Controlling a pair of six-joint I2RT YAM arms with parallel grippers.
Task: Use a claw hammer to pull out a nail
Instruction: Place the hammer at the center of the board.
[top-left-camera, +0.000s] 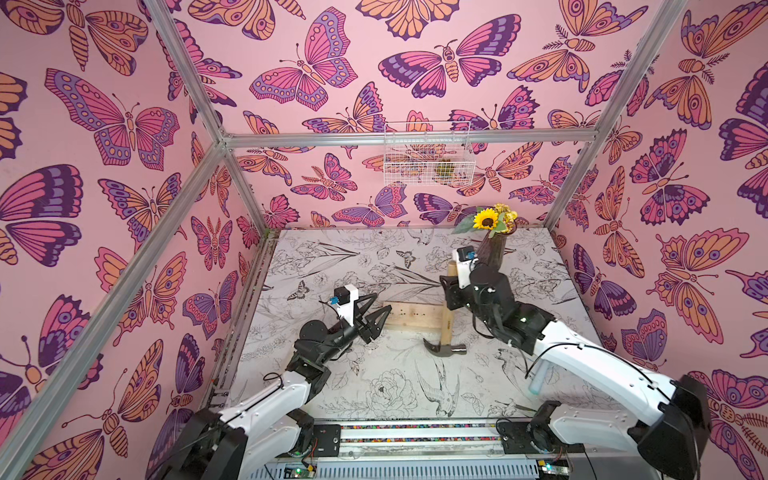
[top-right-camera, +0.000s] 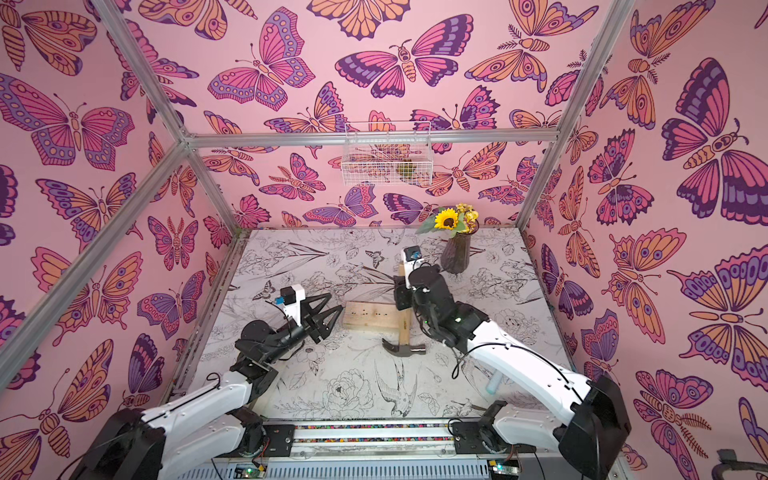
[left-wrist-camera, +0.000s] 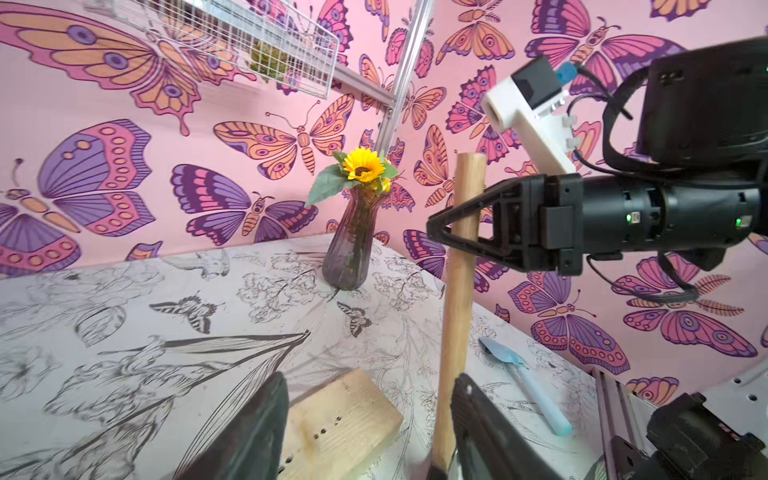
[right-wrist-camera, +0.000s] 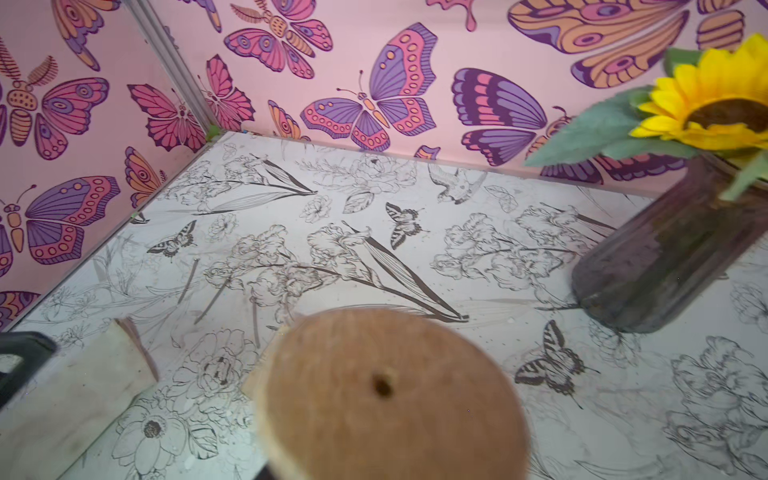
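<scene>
Right tool (top-left-camera: 451, 293) clamps the claw hammer (top-left-camera: 445, 332) high on its handle, which stands near upright with the head down by the wood block (top-left-camera: 409, 316) on the worktop (top-left-camera: 374, 386). Left tool (top-left-camera: 382, 302) is spread wide and empty well above and just short of the block's other end.

Top views high, looking down at table (top-left-camera: 316, 257); wrist views close, both sharing vase (left-wrist-camera: 349, 249).

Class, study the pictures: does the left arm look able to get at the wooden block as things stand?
Probably yes. The left gripper hangs open well above and just short of one end of the wooden block, with nothing between them; the claw hammer, held by the right gripper, stands at its other end.
</scene>
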